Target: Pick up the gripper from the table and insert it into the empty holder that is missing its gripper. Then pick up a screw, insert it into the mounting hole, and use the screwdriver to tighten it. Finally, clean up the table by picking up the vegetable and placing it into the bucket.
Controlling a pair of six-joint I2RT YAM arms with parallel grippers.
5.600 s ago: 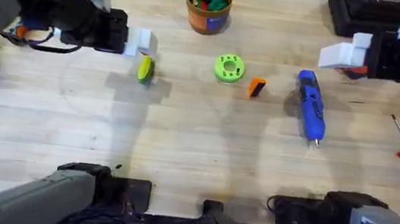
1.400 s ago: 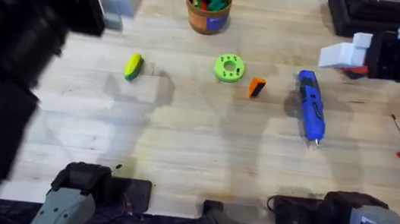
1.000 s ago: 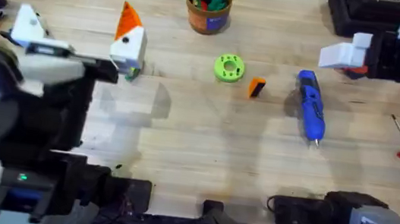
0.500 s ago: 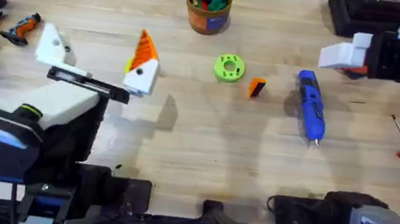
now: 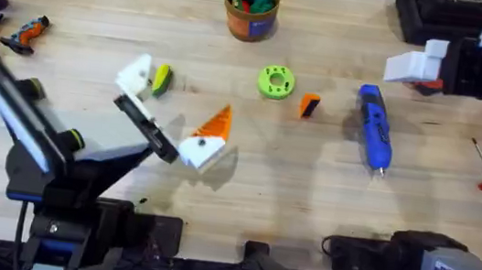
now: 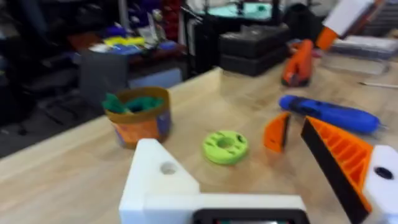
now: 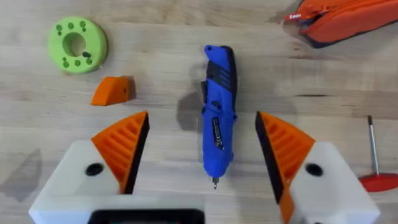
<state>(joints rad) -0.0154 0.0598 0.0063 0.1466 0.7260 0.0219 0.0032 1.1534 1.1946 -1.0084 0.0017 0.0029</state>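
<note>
At the left of the overhead view, the left gripper [image 5: 168, 115] is held low over the table with its fingers apart; one finger is a bare white holder [image 5: 135, 73] with an open mounting hole, the other carries its orange ribbed pad [image 5: 214, 123]. The vegetable [image 5: 162, 78] lies just beside the bare holder. Further right, past the lime-green disc [image 5: 276, 81], the loose gripper [image 5: 309, 105] rests on the wood, near the blue screwdriver [image 5: 374, 128]. At the far right, the right gripper [image 7: 200, 155] is raised over the screwdriver, fingers wide apart and empty.

The step in hand is judged to be fetching the loose gripper. It would best be taken by the right arm, which is nearer, and pinched across its flat sides so that the orange base end is left free for insertion. The holder should be kept steady and turned toward the right arm, and the screwdriver should not be knocked on the way down.
</note>
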